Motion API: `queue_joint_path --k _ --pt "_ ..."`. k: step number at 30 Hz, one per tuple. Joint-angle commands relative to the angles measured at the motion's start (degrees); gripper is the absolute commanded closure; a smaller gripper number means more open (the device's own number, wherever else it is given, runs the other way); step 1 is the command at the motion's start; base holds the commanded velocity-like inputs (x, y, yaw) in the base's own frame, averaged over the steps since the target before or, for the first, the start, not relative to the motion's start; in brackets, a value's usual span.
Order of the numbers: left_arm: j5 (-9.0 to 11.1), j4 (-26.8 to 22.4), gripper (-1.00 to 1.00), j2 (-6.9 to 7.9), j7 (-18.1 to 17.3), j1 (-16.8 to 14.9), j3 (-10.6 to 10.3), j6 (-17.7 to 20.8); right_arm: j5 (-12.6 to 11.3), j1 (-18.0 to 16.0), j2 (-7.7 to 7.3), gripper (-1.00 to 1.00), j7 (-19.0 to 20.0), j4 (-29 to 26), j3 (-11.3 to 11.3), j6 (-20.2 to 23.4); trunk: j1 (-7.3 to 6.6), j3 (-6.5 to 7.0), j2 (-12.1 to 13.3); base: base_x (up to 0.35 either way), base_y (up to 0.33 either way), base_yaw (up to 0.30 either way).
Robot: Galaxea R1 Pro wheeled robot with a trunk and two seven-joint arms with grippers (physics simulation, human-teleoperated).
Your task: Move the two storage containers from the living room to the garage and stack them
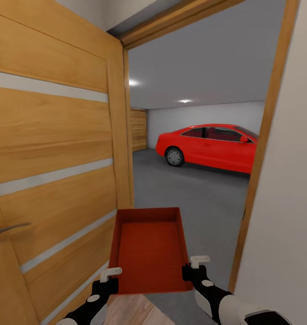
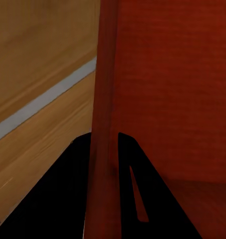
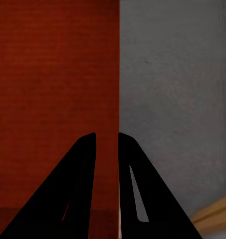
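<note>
1 storage container, red-orange, open top, carried at the garage doorway above the grey floor. Left gripper clamped on its left wall, right gripper clamped on its right wall. 1 red car inside. 1 wooden door w/ pale stripes. No legible writing.

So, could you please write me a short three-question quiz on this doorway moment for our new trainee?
1. True or false: the storage container is held by both grippers.
2. What stands on the floor of the garage beyond the doorway? A) red car B) blue sofa C) grey table
3. Fill in: the open wooden door is on the robot's ____ side.

Key:
1. True: the left gripper and the right gripper each clamp a side wall.
2. A, the red car.
3. Left.
</note>
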Motion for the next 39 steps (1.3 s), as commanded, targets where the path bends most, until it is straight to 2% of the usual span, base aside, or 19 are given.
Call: queue_joint_path --k 1,27,39 --pt "-0.4 -0.8 1.00 -0.01 0.5 -0.1 -0.3 -0.1 -0.7 -0.1 0.03 1.00 0.0 0.2 -1.7 -0.2 0.03 -0.06 -0.1 0.214 0.175 -0.269" --pt "-0.4 -0.8 1.00 0.04 0.0 -0.1 -0.3 -0.1 -0.7 -0.1 0.03 1.00 0.0 0.2 -1.7 -0.2 0.03 0.59 -0.1 0.188 0.133 -0.272" --pt "-0.4 -0.8 1.00 0.04 -0.1 0.0 -0.3 -0.1 -0.7 -0.1 0.03 1.00 0.0 0.2 -1.7 -0.2 0.03 0.83 -0.1 0.237 0.206 -0.272"
